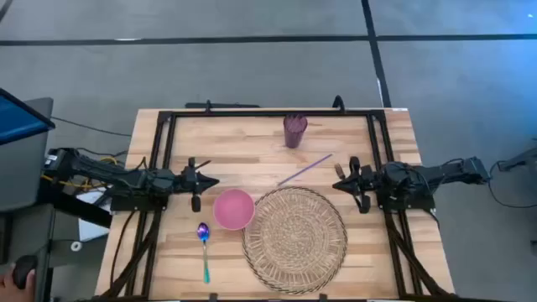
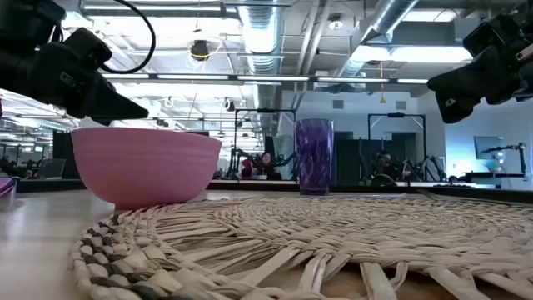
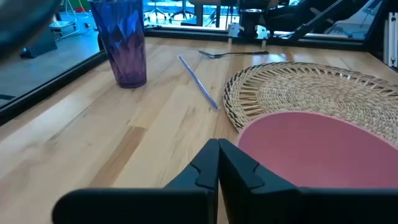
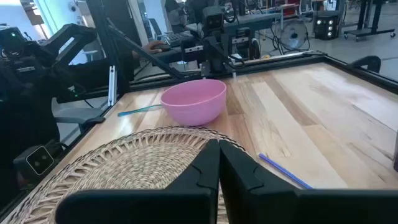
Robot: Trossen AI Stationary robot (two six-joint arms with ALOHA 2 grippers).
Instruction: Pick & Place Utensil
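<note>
- The left gripper (image 1: pixel 201 180) hovers just beside the pink bowl (image 1: pixel 233 208), its two dark fingers (image 3: pixel 205 165) pressed together with nothing between them; the left wrist view shows the meeting line plainly.
- The right gripper (image 1: pixel 342 179) hangs at the far right rim of the woven placemat (image 1: pixel 295 238), its fingers (image 4: pixel 208 163) likewise pressed flat together and empty.
- The left wrist view shows a metal fork (image 3: pixel 233 53) lying on the wood beyond the placemat (image 3: pixel 311 87), beneath the other arm; in the high view only its head shows, beside the right gripper.
- The spoon (image 1: pixel 204 245), with a shiny purple-blue bowl and a teal handle, lies on the table (image 1: pixel 252 151) just left of the placemat and near the pink bowl. The right wrist view shows only its teal handle (image 4: pixel 138 110) behind the bowl (image 4: pixel 194 101).
- A thin purple straw (image 1: pixel 304 169) lies slantwise on the bare planks, its lower end at the placemat's rim.
- A faceted purple tumbler (image 1: pixel 294 131) stands upright near the table's far edge, well apart from both grippers; I cannot tell what, if anything, is inside.
- The placemat is round, coiled from pale braided fibre; the low view shows its coarse plaits (image 2: pixel 333 242).
- The pink bowl is smooth, matte and round, and looks empty from above.
</note>
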